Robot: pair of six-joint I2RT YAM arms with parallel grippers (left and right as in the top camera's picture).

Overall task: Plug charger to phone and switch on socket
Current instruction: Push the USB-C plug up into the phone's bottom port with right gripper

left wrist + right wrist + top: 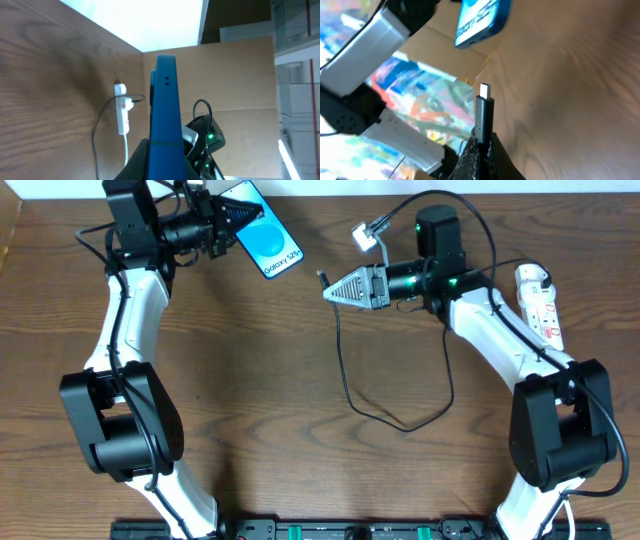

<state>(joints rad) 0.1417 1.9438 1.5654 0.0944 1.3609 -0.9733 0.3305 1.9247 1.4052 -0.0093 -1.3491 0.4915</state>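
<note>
My left gripper (pixel 228 218) is shut on the phone (pixel 265 232), a blue-screened smartphone held at the table's far edge; in the left wrist view the phone (pixel 165 105) stands edge-on between the jaws (pixel 165 157). My right gripper (pixel 338 288) is shut on the charger plug (pixel 322 279), its tip pointing left toward the phone, a short gap apart. In the right wrist view the black plug (pixel 484 112) sticks up from the jaws (pixel 482 145), with the phone's port end (pixel 482 22) above. The black cable (pixel 345 385) loops over the table. The socket (pixel 537 303) lies at the right.
A white adapter (pixel 363 236) sits in the socket. The socket also shows in the left wrist view (pixel 121 115) with its white cord. The two arm bases stand at the table's front edge.
</note>
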